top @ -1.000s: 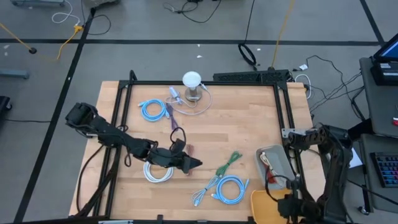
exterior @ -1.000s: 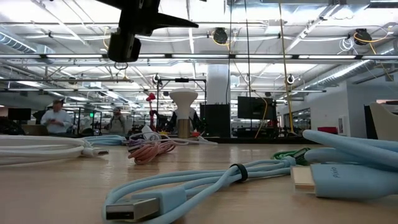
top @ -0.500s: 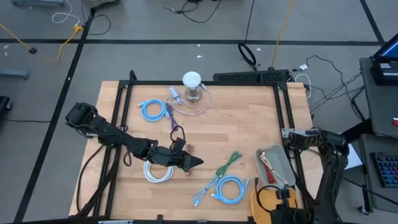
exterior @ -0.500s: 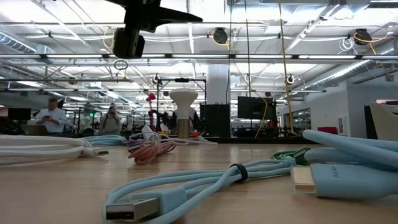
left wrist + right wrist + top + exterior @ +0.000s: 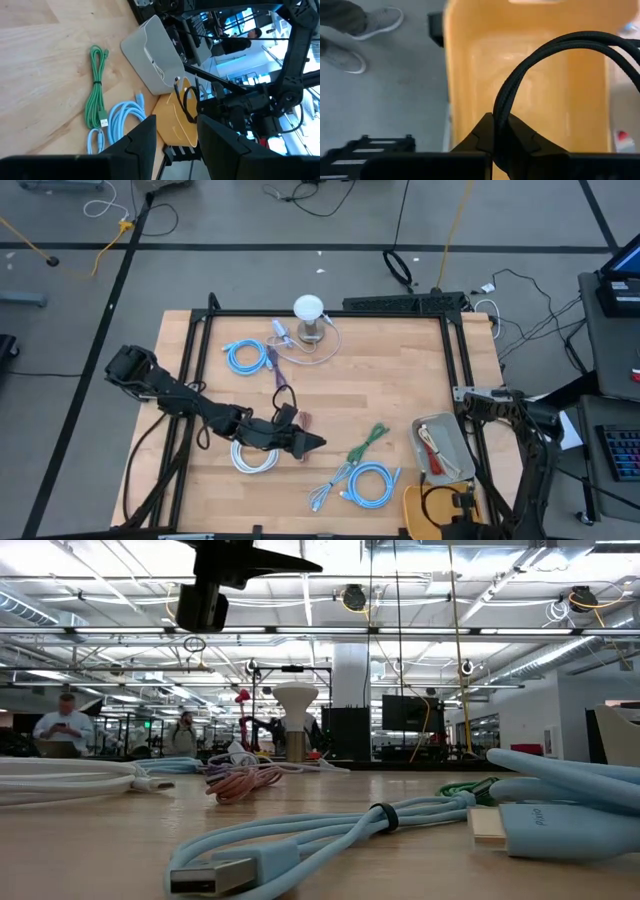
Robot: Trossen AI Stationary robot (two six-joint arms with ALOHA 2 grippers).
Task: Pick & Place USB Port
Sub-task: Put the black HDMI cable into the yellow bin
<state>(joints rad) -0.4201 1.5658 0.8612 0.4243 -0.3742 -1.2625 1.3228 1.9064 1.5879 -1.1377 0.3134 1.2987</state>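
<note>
Overhead, we found the left gripper well above the near-middle of the table, beside the white cable coil. The right gripper hung over the yellow bin at the near right, clenched on a black cable.

At table height, only the left arm showed, raised above the light blue USB cables.

From the left wrist, its fingers stood parted with nothing between them; the green cable lay ahead.

From the right wrist, the black cable looped above the yellow bin. We judged that its stiff loop could catch the rim or spring outside on release.
</note>
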